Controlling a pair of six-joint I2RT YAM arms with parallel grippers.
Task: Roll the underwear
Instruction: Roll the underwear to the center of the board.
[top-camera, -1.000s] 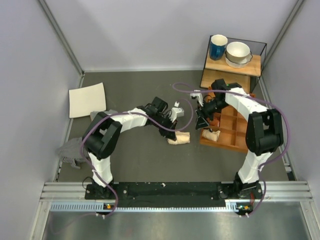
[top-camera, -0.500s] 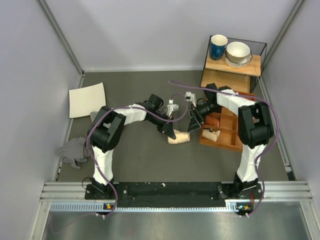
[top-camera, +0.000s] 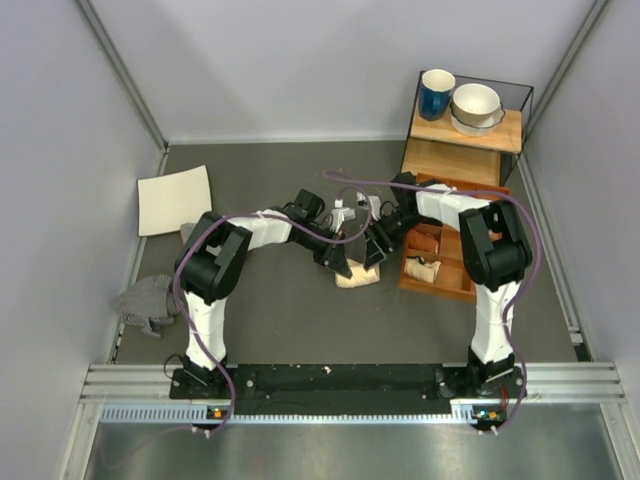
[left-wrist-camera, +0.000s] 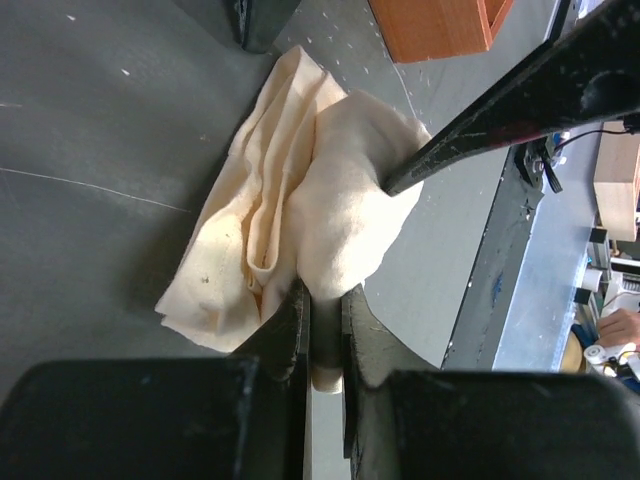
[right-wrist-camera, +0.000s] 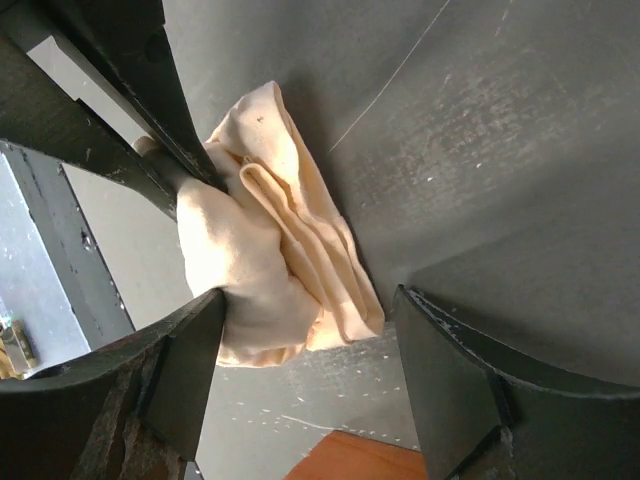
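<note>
The underwear (top-camera: 358, 279) lies bunched on the dark table (top-camera: 280, 320) just beside the wooden compartment tray (top-camera: 455, 278), the left gripper (left-wrist-camera: 322, 330) pinched tight on its far-from-tray fold, the right gripper (right-wrist-camera: 310, 325) spread wide astride its tray-side end.

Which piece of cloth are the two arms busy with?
The pale peach underwear mid-table: the left gripper pinches it, the right gripper straddles it open. The grey cloth lies untouched at the left edge.
</note>
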